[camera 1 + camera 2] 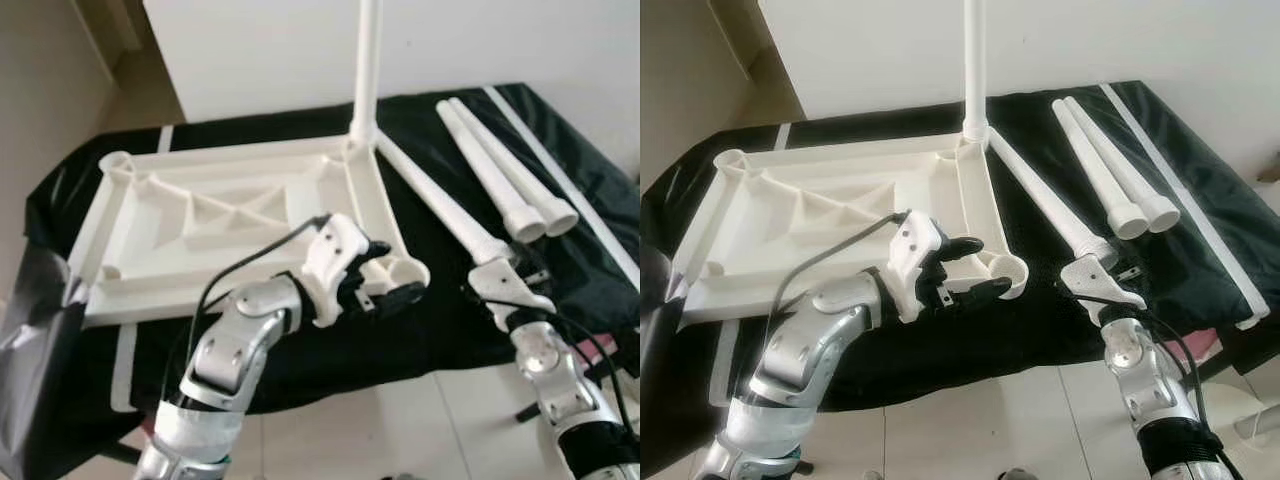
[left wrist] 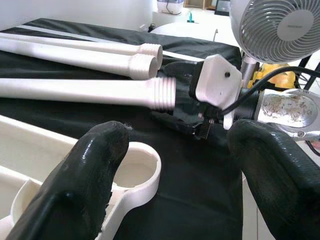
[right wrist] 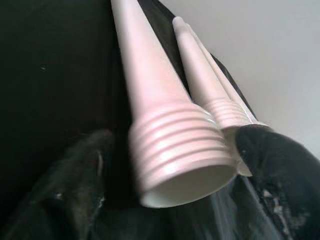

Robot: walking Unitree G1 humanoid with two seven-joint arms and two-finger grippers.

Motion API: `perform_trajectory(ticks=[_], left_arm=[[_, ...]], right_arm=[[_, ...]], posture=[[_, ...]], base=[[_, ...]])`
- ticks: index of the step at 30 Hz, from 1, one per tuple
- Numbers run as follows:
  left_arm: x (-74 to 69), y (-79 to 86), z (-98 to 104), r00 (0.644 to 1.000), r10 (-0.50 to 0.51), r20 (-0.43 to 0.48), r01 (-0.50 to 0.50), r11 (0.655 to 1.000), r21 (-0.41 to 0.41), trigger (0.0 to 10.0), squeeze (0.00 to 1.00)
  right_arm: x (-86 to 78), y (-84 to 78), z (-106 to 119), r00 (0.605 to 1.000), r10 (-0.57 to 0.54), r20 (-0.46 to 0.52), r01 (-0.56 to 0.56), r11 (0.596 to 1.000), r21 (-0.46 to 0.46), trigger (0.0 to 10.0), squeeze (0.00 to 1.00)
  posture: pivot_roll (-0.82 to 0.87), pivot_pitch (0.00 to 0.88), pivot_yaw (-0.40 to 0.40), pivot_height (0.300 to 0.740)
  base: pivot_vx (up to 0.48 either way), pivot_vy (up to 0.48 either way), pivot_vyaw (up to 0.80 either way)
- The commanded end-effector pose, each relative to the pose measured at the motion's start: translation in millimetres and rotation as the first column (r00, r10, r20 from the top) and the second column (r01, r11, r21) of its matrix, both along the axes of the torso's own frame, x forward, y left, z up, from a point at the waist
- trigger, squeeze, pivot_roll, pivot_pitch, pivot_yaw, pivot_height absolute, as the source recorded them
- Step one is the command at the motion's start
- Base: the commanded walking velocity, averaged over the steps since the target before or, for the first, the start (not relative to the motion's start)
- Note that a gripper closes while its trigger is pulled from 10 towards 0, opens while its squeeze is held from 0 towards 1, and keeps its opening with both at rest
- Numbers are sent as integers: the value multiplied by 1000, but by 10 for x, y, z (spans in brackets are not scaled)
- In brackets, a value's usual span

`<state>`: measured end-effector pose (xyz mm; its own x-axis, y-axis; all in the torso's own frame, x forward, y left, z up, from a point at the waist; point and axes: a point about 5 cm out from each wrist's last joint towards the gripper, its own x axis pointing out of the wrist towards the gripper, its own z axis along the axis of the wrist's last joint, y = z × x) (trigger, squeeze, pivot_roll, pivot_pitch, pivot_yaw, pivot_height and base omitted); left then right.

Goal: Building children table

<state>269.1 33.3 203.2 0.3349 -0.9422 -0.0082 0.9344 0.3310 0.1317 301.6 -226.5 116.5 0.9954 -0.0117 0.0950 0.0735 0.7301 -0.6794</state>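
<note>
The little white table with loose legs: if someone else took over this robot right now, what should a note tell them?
Left end effector: open, hovering at the near-right corner socket of the upside-down tabletop.
Right end effector: open around the threaded end of a loose leg lying on the black cloth; grip not closed.
Done: one leg stands upright in the far-right corner.
Left: two more legs lie beside the first; three sockets unfilled.

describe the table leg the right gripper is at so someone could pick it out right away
On the black-covered table, right of the upturned white tabletop, lie three loose white legs. It's the leg nearest the tabletop, threaded end between the right gripper's fingers; the other two lie paired further right.
</note>
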Motion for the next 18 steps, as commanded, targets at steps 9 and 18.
perform_trajectory(ticks=[9,18], left_arm=[[42,26,16,997,78,-2,-78,997,-5,10000,0],[43,24,19,997,77,-3,-77,997,-5,10000,0]], right_arm=[[-45,-10,-92,1000,-19,7,15,936,351,10000,0],[9,-13,116,996,5,88,-52,841,539,10000,0]], posture=[[-84,97,53,740],[-84,98,54,740]], base=[[0,0,0],[0,0,0]])
